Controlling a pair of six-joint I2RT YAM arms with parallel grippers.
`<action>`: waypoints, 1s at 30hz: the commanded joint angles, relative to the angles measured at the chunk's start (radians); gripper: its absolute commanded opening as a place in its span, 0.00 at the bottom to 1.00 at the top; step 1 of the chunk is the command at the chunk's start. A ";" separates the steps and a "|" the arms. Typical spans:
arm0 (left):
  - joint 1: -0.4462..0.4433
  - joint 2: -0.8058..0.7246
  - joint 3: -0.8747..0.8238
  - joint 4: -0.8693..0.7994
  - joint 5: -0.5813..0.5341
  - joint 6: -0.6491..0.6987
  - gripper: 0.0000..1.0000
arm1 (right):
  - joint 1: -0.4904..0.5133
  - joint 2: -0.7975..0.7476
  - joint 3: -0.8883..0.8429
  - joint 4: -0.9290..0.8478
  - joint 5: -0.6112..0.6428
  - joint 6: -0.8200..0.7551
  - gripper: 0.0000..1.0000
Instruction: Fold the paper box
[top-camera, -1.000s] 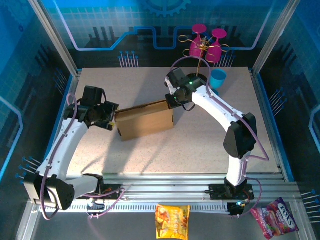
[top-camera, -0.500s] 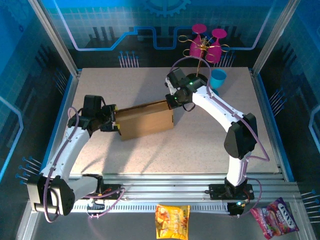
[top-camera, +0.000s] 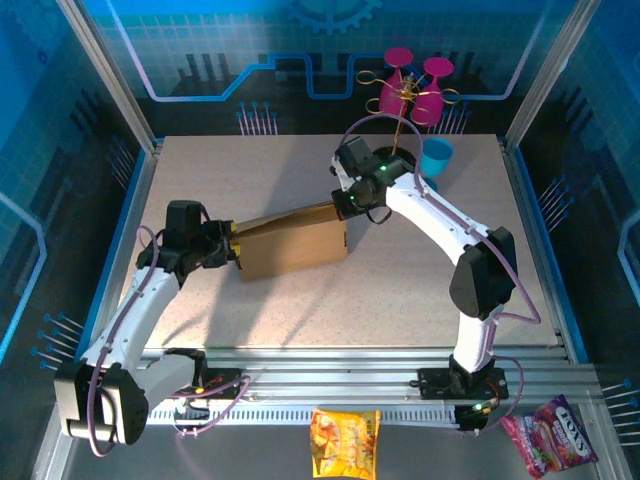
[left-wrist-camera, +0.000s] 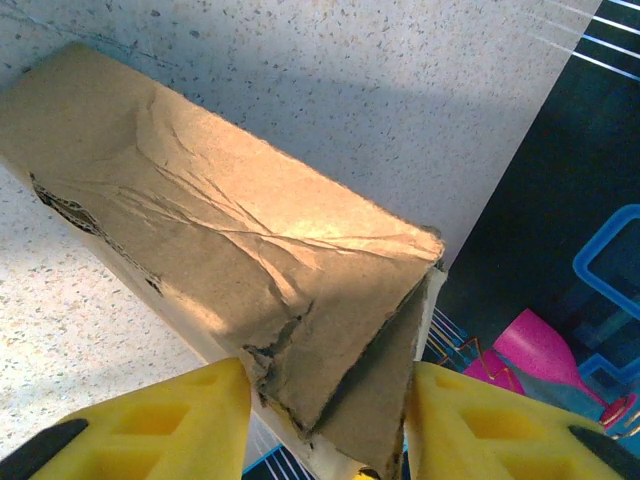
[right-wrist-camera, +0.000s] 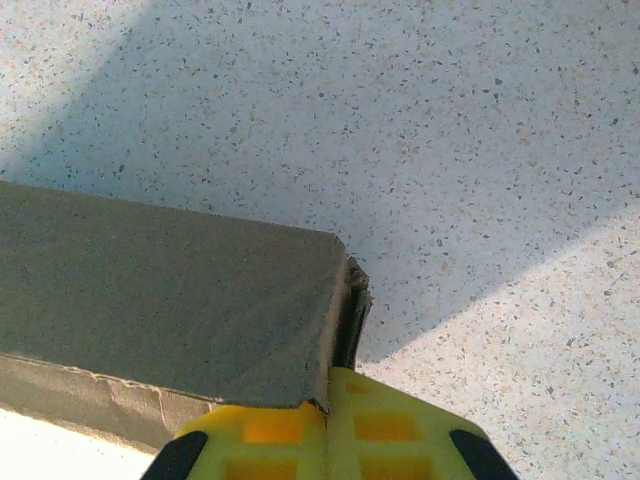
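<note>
The paper box (top-camera: 295, 245) is a flat brown carton held up above mid-table, roughly level. My left gripper (top-camera: 232, 252) is at its left end. In the left wrist view the yellow fingers (left-wrist-camera: 170, 420) press both sides of the torn, creased open end of the box (left-wrist-camera: 230, 240), with the left gripper (left-wrist-camera: 325, 400) partly closed on it. My right gripper (top-camera: 345, 205) holds the box's far right corner. In the right wrist view the right gripper (right-wrist-camera: 328, 395) is shut, pinching a thin edge of the cardboard (right-wrist-camera: 150, 290).
A blue cup (top-camera: 436, 158) and pink glasses on a wire stand (top-camera: 415, 90) sit at the back right of the speckled table (top-camera: 400, 290). Two snack bags (top-camera: 345, 440) (top-camera: 550, 435) lie beyond the front rail. Metal frame posts stand at the corners.
My left arm dropped lower onto the box's left end, and its jaws narrowed around it. The right arm and the box barely moved.
</note>
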 joint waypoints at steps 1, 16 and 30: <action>0.006 -0.018 -0.035 -0.021 0.023 -0.020 0.37 | 0.016 -0.029 -0.006 -0.045 -0.038 -0.009 0.00; 0.005 -0.063 -0.082 -0.039 0.026 -0.011 0.26 | -0.012 -0.177 -0.024 -0.073 -0.194 0.140 0.43; 0.004 -0.072 -0.081 -0.050 0.033 0.006 0.24 | -0.205 -0.098 -0.156 0.181 -0.549 0.430 0.53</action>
